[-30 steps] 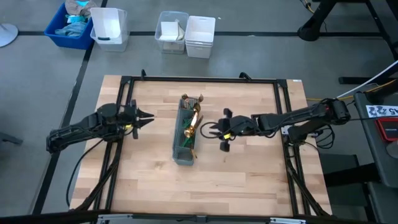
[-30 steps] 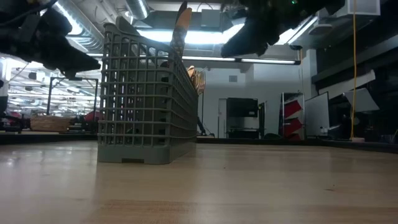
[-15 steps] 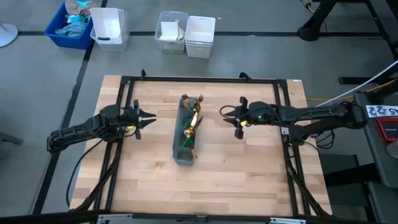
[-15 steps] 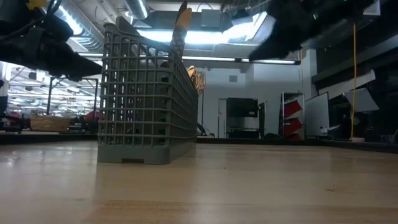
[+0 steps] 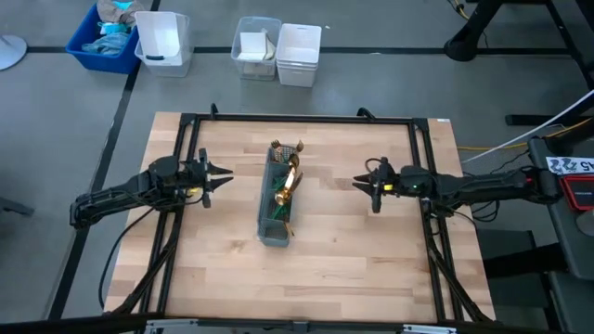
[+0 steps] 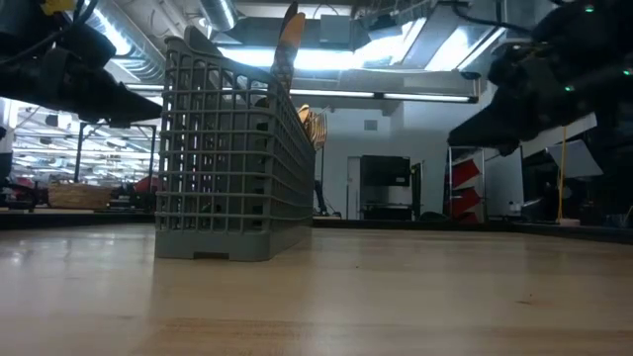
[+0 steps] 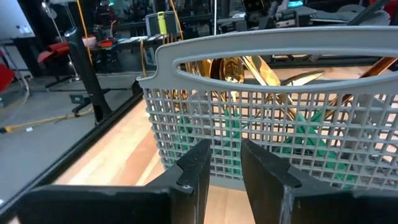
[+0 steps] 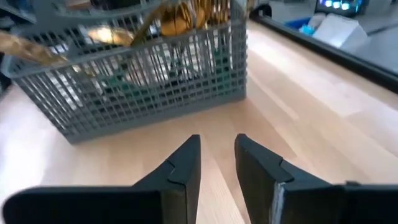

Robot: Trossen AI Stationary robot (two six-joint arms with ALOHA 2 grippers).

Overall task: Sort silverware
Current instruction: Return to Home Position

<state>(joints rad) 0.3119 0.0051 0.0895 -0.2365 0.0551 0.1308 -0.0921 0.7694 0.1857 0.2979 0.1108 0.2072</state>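
— Wooden table (image 5: 371, 269) under both arms. Right gripper (image 5: 362, 184)?
— Hanging over the right half, fingers a slim gap apart, holding nothing. Pulled back toward the right edge from beside the caddy (image 5: 269, 227) a second ago.
— Left gripper (image 5: 223, 176)?
— Likewise barely parted and empty, over the left half, pointing at the caddy. Unmoved.
— Silverware (image 5: 288, 181)?
— Standing in the grey mesh caddy at mid-table: gold heads up and leaning, teal handles down behind the mesh. Same as before.
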